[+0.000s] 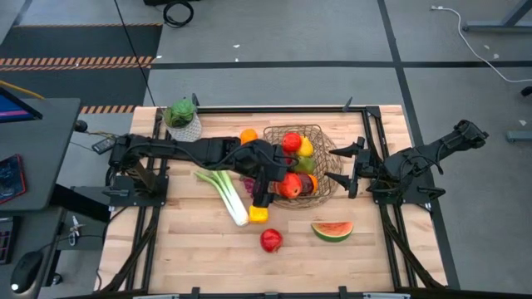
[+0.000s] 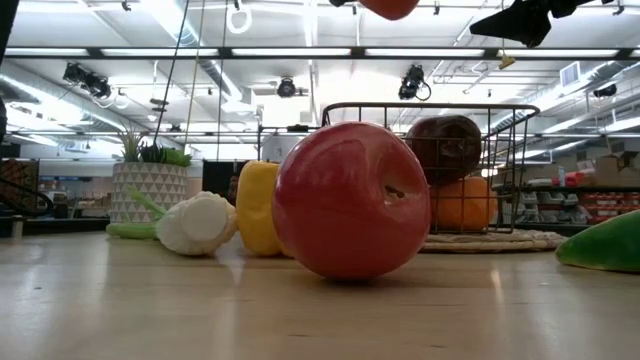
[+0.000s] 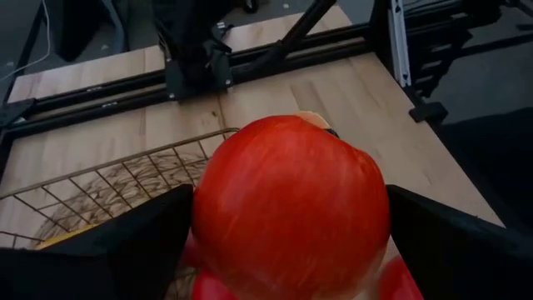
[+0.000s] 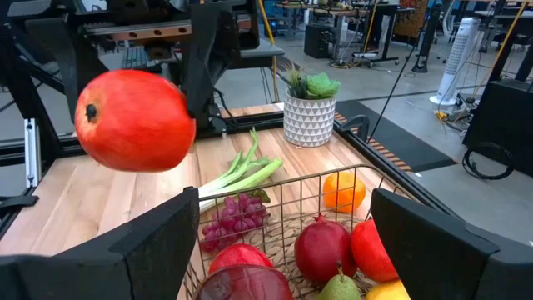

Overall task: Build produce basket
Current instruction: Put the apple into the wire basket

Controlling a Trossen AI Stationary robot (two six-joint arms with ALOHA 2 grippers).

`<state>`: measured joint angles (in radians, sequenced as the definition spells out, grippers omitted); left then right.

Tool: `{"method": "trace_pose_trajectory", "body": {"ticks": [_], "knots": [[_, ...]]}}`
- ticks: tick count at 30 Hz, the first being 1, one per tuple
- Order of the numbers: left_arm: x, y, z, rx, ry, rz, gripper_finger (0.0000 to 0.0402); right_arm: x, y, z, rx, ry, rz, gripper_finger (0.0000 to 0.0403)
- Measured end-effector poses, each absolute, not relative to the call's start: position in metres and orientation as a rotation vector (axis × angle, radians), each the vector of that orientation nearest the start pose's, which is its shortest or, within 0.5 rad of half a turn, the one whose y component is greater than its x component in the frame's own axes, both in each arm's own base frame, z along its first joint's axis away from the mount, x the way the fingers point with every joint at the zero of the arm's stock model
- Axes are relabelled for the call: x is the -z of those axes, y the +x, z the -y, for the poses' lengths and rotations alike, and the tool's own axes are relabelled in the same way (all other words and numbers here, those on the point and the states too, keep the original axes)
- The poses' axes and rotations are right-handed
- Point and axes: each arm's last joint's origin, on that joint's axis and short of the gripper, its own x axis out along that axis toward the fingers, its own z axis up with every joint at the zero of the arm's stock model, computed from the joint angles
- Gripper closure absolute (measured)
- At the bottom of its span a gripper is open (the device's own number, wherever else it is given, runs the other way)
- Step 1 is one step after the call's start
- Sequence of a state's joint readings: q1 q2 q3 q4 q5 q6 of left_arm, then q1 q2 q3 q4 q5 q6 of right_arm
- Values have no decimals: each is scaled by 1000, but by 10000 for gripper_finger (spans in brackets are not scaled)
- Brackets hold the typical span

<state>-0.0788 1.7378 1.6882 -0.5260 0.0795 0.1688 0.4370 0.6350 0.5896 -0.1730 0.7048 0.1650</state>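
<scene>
While the left gripper reaches over the basket, it holds a red apple between its wide-spread fingers, seen from above. The basket sits on the right part of the table, with fruit inside. The right gripper waits just right of the basket, open and holding nothing. A leek, a yellow pepper, another apple and a melon slice lie on the table nearer the front. An orange and a plant pot sit farther back.

From table height, the loose apple looks big, with the pepper and leek to its left and the basket behind.

In the left wrist view, the held apple fills the space between the fingers.

In the right wrist view, the held apple hangs above the basket, and grapes lie just beside it.
</scene>
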Motion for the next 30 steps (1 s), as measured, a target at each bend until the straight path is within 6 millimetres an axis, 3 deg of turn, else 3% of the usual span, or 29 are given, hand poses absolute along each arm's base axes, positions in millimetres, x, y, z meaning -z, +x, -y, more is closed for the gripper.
{"method": "trace_pose_trajectory", "body": {"ticks": [11,21,25,30], "knots": [[-360,392,32,197,154,-555,12,-289,137,-43,281,45,-162,45],[-363,394,32,150,-14,-525,12,-289,137,-44,262,47,-165,45],[-363,394,29,185,148,-512,12,-289,138,-44,263,61,-164,45],[-364,395,14,273,623,-469,12,-289,138,-44,263,62,-164,45]]}}
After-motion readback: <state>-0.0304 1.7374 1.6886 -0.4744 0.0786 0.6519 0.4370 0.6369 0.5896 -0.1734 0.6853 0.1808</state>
